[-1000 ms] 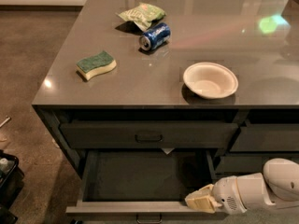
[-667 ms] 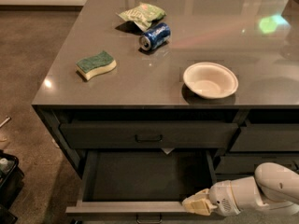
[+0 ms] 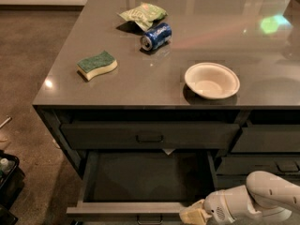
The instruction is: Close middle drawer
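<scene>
The middle drawer [image 3: 140, 179] of the grey counter stands pulled far out, its shallow dark tray empty. Its front edge [image 3: 126, 211] runs along the bottom of the view, with the small dark handle [image 3: 149, 218] just showing below it. My gripper [image 3: 191, 215], on a white arm coming in from the lower right, sits at the right end of the drawer's front edge, touching or very close to it. The top drawer [image 3: 150, 135] above is closed.
On the countertop [image 3: 140, 88] lie a green-and-yellow sponge [image 3: 96, 65], a blue can [image 3: 156, 36] on its side, a green snack bag [image 3: 143, 14] and a white bowl [image 3: 212, 80]. Closed drawers [image 3: 267, 139] stand at the right. A dark bin [image 3: 7, 182] sits on the floor at the left.
My gripper and arm have moved a little lower and to the left along the drawer's front edge. The drawer stays open about as far as before.
</scene>
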`<state>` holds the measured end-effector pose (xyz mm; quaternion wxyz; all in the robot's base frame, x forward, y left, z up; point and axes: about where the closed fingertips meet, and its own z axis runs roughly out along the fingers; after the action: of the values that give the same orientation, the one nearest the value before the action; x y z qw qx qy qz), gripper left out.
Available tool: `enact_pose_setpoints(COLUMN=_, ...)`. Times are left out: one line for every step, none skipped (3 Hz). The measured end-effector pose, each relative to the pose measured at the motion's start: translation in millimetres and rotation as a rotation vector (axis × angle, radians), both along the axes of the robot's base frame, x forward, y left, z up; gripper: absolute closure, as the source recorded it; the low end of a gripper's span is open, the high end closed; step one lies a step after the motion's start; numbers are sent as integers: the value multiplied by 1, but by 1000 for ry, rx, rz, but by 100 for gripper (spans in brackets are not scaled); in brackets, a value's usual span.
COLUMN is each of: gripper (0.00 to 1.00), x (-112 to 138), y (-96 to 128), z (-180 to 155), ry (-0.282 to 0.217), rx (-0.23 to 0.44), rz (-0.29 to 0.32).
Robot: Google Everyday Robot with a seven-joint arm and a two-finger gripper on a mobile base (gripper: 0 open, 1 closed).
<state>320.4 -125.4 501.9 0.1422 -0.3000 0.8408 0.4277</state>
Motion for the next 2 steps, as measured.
enact_pose_setpoints(gripper=100, x=-9, y=9, z=-17, ry=37, rx=-77, rz=15)
enact_pose_setpoints(gripper=100, x=-9, y=11, z=-18, ry=37, rx=-74, rz=13)
